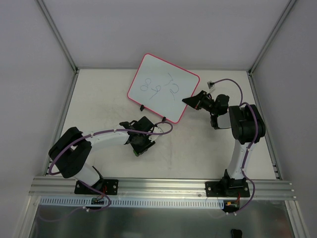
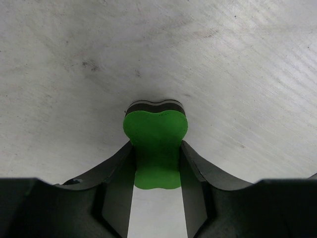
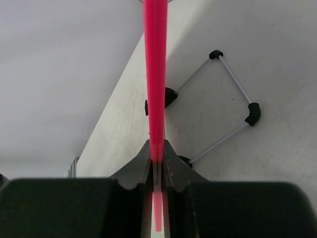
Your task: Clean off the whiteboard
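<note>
- Whiteboard (image 1: 163, 88): one, white face with a thin pink-red frame and rounded corners. You find it at the far middle of the surface (image 1: 198, 148), turned at an angle to the walls. Its right corner points toward the right arm.
- Handwritten marks (image 1: 158, 85): dark numerals across the middle of the board face, readable only roughly from the top camera.
- Clip feet (image 1: 164, 119): two, small and black, on the board's near edge.
- Right gripper (image 1: 190, 100): at the middle of the board's right edge. In the right wrist view you see the jaws pressed together on the pink frame edge, which runs up between them as a thin, edge-on strip.
- Wire stand (image 3: 233, 106): thin metal rods joined by black corner pieces, seen in the right wrist view just beside the board edge. One black piece sits against the frame.
- Left gripper (image 1: 141, 141): low over the near-left part of the surface, close to the board's near edge but apart from it.
- Eraser (image 2: 156, 144): one, green and bone-shaped, with a dark layer showing at its far end. In the left wrist view the left jaws are closing on it at its narrow waist, one finger against each side. You cannot tell whether it touches the surface.
- Rail (image 1: 163, 186): a metal strip along the near edge, carrying both arm bases.
</note>
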Robot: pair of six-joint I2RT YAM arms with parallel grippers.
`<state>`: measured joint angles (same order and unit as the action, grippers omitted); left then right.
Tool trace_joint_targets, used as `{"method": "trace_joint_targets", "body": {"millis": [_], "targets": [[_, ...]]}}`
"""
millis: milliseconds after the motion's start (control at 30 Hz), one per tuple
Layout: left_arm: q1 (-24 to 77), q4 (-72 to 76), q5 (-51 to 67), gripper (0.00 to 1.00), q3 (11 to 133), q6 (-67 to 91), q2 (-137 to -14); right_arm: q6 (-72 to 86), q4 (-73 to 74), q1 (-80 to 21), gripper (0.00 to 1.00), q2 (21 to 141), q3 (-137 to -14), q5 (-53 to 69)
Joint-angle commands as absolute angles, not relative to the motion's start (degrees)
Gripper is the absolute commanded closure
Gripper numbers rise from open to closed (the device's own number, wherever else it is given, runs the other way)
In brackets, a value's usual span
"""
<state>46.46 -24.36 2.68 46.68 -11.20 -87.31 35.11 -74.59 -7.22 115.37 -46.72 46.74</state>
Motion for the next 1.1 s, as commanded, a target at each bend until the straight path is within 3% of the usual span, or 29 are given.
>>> {"method": "trace_joint_targets", "body": {"millis": [0, 367, 500, 800, 967, 1067], "targets": [[46.7, -25.1, 2.9, 0.64, 48.3, -11.3, -86.9, 34.2, -87.8, -7.7, 0.93, 116.0, -48.7, 46.6], [46.7, -25.1, 1.9, 0.81, 48.9, -10.6, -85.1, 34.3, -87.8, -7.8, 0.93, 116.0, -48.7, 46.6], [45.4, -25.1, 1.8, 1.0, 49.6, -9.8, -81.0, 34.3, -87.8, -7.8, 0.93, 116.2, -48.8, 46.7], [42.0, -25.0, -1.8, 1.0, 56.1, -6.2, -78.3, 34.4, -87.8, -8.0, 0.96, 116.5, -49.0, 47.3], [32.3, -24.8, 6.2, 1.0, 61.0, -2.6, -80.6, 34.3, -87.8, -8.2, 0.96, 116.6, -49.1, 47.5], [28.9, -23.6, 5.4, 1.0, 64.7, -0.8, -81.7, 34.2, -87.8, -8.3, 0.96, 116.7, -49.1, 47.5]]}}
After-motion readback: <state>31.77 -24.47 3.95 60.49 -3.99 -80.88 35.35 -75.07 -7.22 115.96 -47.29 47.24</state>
